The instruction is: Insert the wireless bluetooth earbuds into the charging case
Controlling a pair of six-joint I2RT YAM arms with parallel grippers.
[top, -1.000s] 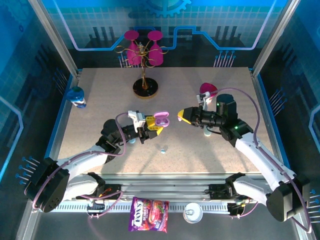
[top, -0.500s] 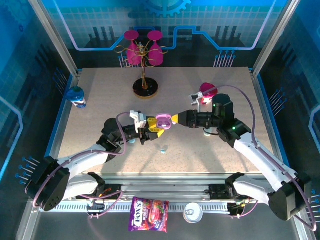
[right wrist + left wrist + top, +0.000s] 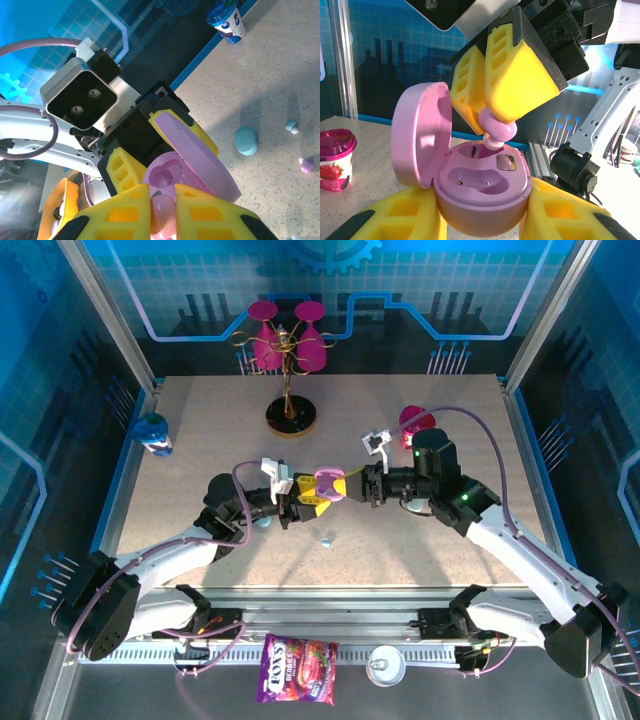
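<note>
Right fingers (image 3: 520, 75) pinching earbud (image 3: 498, 132), over open case (image 3: 485, 202)

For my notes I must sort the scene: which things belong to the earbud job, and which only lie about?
Job: open pink case, pink earbud, left pincer, right pincer, loose earbud.
Lying about: blue cup, strawberry cup, glass rack, candy bag.

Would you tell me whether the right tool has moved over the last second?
Yes. Against the fixed stand, the right tool, gripping a pink earbud, has shifted left to the open pink case.
</note>
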